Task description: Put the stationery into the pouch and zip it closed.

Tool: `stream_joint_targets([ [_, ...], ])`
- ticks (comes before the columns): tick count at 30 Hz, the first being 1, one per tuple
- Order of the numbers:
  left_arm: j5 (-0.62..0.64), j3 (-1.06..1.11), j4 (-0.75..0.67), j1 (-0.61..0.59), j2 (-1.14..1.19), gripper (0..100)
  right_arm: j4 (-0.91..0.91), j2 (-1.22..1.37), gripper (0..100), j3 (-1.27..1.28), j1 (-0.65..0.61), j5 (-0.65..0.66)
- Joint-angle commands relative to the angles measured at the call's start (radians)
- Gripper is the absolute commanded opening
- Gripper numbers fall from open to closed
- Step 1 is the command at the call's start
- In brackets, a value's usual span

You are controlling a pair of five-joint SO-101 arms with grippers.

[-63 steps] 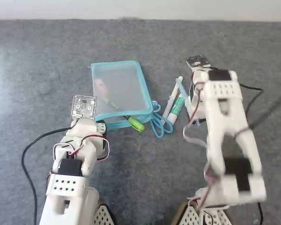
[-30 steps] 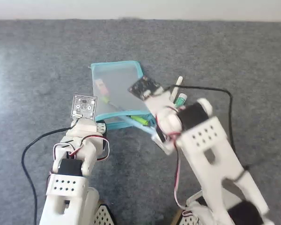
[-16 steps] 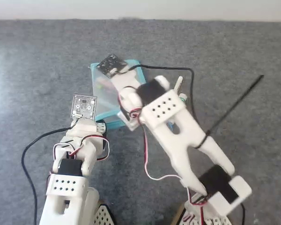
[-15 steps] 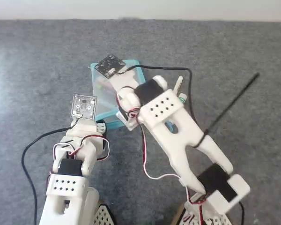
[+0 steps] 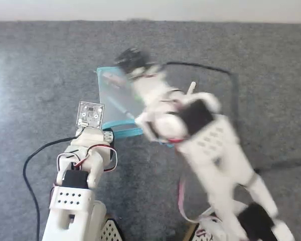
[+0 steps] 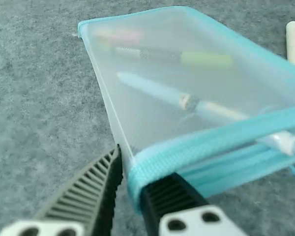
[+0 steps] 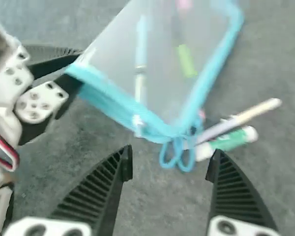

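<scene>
so the left gripper (image 6: 130,196) has its jaws pinched on a corner of the pouch (image 6: 187,88), while the right gripper (image 7: 171,156), jaws wide apart, hangs near the leftover pens (image 7: 229,139) just beside the pouch's loop end

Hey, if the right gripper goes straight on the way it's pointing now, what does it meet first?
Probably the blue cord loop at the zipper corner of the pouch, centred ahead of the open right gripper; depth is unclear.
</scene>
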Motion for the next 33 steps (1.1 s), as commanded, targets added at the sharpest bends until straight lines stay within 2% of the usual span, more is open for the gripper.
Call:
stream_joint_targets([
  [1, -0.006, -0.022, -0.012, 0.003, 0.005, 1, -0.012, -0.117, 25.2, 0.101, 0.134, -0.005],
  [3, -0.002, -0.047, 0.011, -0.020, 0.003, 1, -0.099, -0.097, 25.2, 0.255, 0.191, -0.005],
  [6, 0.029, -0.104, 0.051, -0.118, 0.003, 1, -0.315, -0.007, 25.2, 0.470, 0.252, -0.012],
  [10, 0.066, -0.116, 0.057, -0.198, 0.005, 1, -0.475, 0.208, 25.2, 0.509, 0.280, -0.046],
  [16, 0.064, -0.101, 0.054, -0.176, 0.005, 1, -0.410, 0.535, 25.2, 0.239, 0.332, -0.255],
  [20, 0.064, -0.093, 0.057, -0.180, 0.005, 1, -0.394, 0.650, 25.2, 0.196, 0.328, -0.379],
  [28, 0.063, -0.084, 0.057, -0.178, 0.005, 1, -0.429, 0.671, 25.3, 0.201, 0.380, -0.457],
  [33, 0.063, -0.073, 0.054, -0.176, 0.005, 1, -0.492, 0.674, 25.3, 0.249, 0.389, -0.457],
])
